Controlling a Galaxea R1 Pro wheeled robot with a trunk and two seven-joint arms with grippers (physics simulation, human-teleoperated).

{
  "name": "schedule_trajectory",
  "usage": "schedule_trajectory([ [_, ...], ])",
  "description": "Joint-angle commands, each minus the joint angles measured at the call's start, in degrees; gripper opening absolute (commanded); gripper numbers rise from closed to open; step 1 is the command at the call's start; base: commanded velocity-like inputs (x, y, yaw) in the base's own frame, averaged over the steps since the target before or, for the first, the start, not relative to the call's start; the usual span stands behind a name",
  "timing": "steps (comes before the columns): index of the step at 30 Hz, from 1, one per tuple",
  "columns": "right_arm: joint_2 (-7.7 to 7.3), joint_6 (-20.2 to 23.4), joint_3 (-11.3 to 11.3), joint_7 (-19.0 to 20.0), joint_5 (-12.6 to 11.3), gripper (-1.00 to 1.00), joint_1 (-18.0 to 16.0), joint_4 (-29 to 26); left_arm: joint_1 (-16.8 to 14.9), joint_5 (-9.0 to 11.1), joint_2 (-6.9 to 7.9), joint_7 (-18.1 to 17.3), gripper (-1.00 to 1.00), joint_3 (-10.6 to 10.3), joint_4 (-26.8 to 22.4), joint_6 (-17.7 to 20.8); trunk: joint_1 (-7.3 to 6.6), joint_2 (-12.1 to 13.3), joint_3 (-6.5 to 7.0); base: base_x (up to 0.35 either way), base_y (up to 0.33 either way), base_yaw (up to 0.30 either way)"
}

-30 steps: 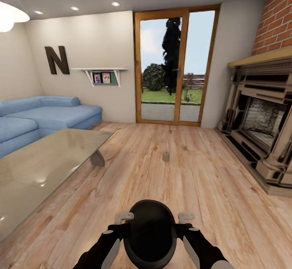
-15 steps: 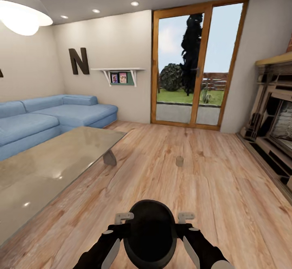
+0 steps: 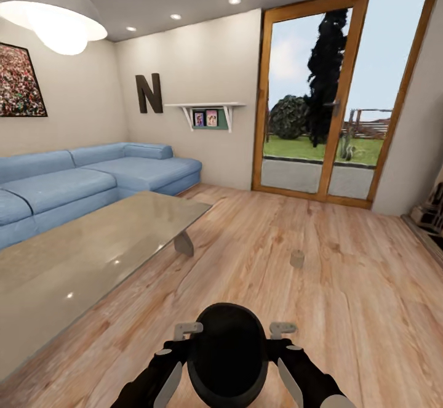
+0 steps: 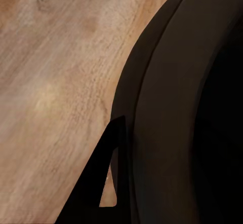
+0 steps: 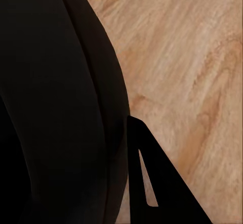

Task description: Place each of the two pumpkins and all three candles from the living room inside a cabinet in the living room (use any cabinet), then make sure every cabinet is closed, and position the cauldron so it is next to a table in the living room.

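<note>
A: Cauldron [image 3: 227, 356] held low in front of the trunk, a black round pot between both arms. Left gripper [image 3: 186, 330] and right gripper [image 3: 282, 329] sit at its two sides. Whether the fingers pinch the rim or just press the wall, cannot tell; the wrist views give black pot wall [image 4: 187, 112] and wood floor.

B: Step in hand?

A: My reading: carrying the pot to the table [image 3: 92, 254]. Glassy grey tabletop lies ahead to the left, near, not touching. To do it well: keep both arms level so the pot doesn't tip, roll in slow, set it on the floor just beside the slab leg [image 3: 183, 245], clear of the glass edge.

B: Anything in the path?

A: One candle [image 3: 297, 258], small and beige, upright on the floor [image 3: 344, 309] ahead to the right, well apart from the table. Steer left of it.

B: Room?

A: Blue sofa [image 3: 98, 177] behind the table, glass door [image 3: 335, 94] on the far wall, lamp [image 3: 52, 8] overhead.
</note>
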Motion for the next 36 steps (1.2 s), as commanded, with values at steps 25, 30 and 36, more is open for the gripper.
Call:
schedule_trajectory([
  [25, -0.05, 0.38, 0.26, -0.21, -0.28, -1.00, -0.03, -0.23, -0.04, -0.18, 0.07, 0.59, -1.00, -0.18, -0.09, 0.31, 0.02, -0.03, -0.05, 0.280, -0.126, 0.271],
  [30, -0.05, 0.38, 0.26, -0.21, -0.30, -1.00, -0.03, -0.23, -0.04, -0.18, 0.06, 0.59, -1.00, -0.19, -0.09, 0.31, 0.02, -0.03, -0.05, 0.184, -0.231, 0.270],
  [36, -0.05, 0.38, 0.26, -0.21, -0.28, -1.00, -0.03, -0.23, -0.04, -0.18, 0.06, 0.59, -1.00, -0.18, -0.09, 0.31, 0.02, -0.03, -0.05, 0.163, -0.214, 0.271],
])
